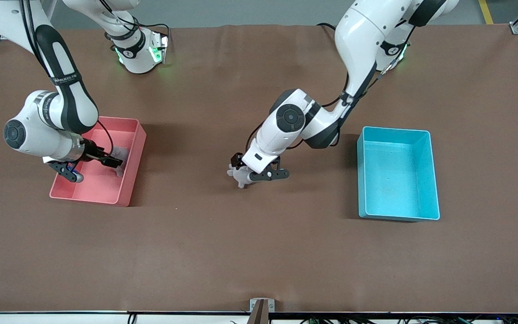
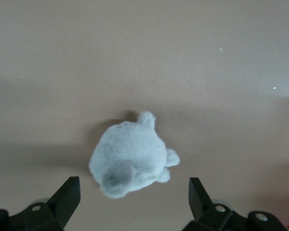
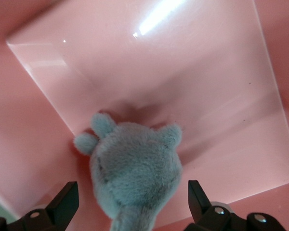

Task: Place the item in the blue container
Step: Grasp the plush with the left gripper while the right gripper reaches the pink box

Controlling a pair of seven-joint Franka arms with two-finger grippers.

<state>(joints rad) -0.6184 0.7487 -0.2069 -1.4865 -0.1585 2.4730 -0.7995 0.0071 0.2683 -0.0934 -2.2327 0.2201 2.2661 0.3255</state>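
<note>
A small grey plush toy [image 1: 239,177] lies on the brown table near its middle. My left gripper [image 1: 242,169] hangs low over it, open, its fingers wide on either side of the toy [image 2: 130,159] in the left wrist view without touching it [image 2: 133,202]. The blue container [image 1: 398,175] stands empty toward the left arm's end of the table, well apart from this toy. My right gripper [image 1: 113,163] is above the pink bin [image 1: 106,189], open over a second grey plush toy [image 3: 135,175], with both fingers [image 3: 65,202] clear of its fur.
The pink bin [image 3: 221,96] sits toward the right arm's end of the table, and the second plush [image 1: 123,154] lies against its wall nearest the table's middle. Bare brown tabletop [image 1: 259,252] spreads between the bins and the front edge.
</note>
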